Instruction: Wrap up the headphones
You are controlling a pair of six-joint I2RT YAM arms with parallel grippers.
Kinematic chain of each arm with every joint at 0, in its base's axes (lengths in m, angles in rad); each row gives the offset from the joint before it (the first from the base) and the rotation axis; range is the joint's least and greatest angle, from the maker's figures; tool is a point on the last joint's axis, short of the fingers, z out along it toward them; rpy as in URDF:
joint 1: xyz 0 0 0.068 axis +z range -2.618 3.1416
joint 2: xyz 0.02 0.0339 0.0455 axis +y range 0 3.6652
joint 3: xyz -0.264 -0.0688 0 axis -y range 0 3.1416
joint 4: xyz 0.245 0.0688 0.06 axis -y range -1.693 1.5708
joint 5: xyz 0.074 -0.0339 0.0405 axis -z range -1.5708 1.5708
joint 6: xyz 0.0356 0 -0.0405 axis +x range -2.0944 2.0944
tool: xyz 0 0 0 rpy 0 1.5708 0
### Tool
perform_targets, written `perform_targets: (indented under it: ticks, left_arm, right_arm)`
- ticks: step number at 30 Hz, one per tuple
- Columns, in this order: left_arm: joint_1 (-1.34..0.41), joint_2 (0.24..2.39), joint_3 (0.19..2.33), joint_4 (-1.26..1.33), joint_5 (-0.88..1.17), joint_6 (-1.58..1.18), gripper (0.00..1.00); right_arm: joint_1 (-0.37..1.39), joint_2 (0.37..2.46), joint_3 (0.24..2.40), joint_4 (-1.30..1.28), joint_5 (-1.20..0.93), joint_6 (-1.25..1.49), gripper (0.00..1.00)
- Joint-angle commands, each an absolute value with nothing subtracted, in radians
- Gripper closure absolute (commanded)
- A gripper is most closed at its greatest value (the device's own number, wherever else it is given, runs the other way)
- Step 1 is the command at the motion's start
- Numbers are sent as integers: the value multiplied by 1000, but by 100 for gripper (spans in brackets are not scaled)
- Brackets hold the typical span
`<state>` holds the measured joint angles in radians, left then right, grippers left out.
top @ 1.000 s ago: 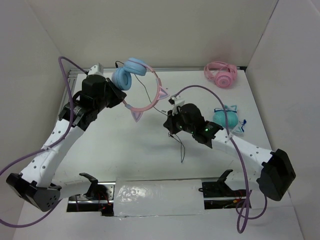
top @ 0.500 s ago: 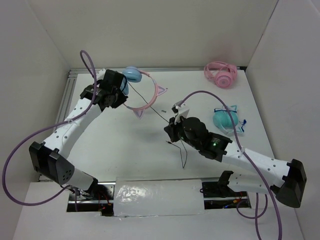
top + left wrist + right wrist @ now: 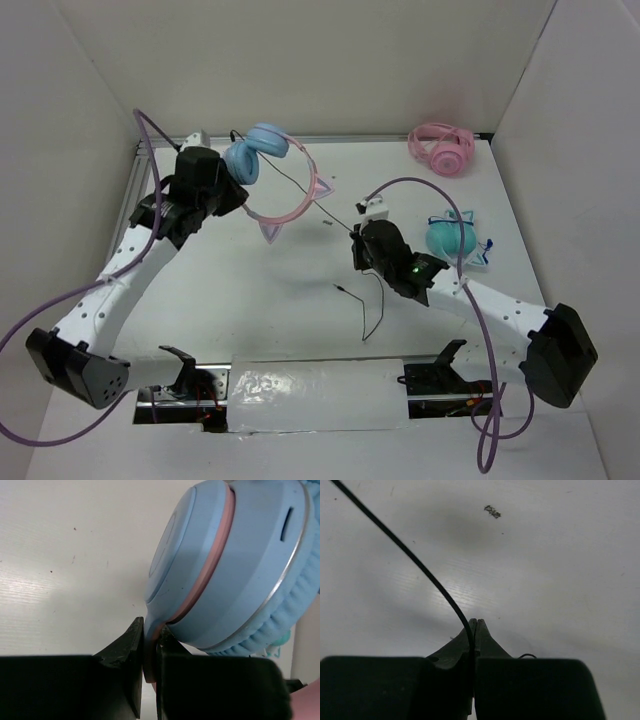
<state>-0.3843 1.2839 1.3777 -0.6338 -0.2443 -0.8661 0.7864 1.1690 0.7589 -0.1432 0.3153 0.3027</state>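
Observation:
The headphones (image 3: pixel 262 150) have light-blue ear cups and a thin pink headband (image 3: pixel 300 205) with cat ears, held up near the back left. My left gripper (image 3: pixel 232 192) is shut on the headband just below an ear cup (image 3: pixel 230 565); the left wrist view shows the pink band pinched between the jaws. The thin black cable (image 3: pixel 330 205) runs from the ear cups across to my right gripper (image 3: pixel 356 240), which is shut on it mid-table. In the right wrist view the cable (image 3: pixel 415 560) enters the closed jaws. The cable's loose tail (image 3: pixel 372 310) trails on the table.
All-pink headphones (image 3: pixel 443 148) lie at the back right corner. Teal headphones (image 3: pixel 452 236) lie at the right, close to my right arm. White walls enclose the table on three sides. A small dark speck (image 3: pixel 328 224) lies on the table.
My left gripper has swung the headphones, ear cups shifting left and down. My right gripper has moved down and right with the cable, and the tail has slid along the table.

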Motion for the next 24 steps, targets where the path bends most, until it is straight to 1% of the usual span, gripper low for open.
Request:
perform_targets:
  ticks: [1,3,6,10,13,16,21,24]
  left_arm:
    - [-379,1186,1361,-463,-160,-749,100]
    - [-379,1132,1313,-442,-129,-715,100]
    - [-380,1101,1279,-451,-139,-696,100]
    - [-380,1140,1307,-547,-257,-724,100]
    - [-380,1186,1315,-589,-299,-742,100]
    - [-385,1224,1315,-607,-354,-785,100]
    - [-387,1316,1394,-709,-417,-885,100]
    - [-387,1364,1422,-744,-431,-987,100]
  right_arm:
    - [747,1132,744,-118,314,307,100]
    - [709,1109,745,-133,343,307,100]
    - [672,1063,768,-175,373,298,100]
    - [663,1000,822,-247,414,275,100]
    - [663,974,902,-303,413,258,100]
    - [672,966,952,-339,379,241,100]
    - [746,991,1067,-357,309,216,100]
    - [822,1034,1143,-362,184,203,100]
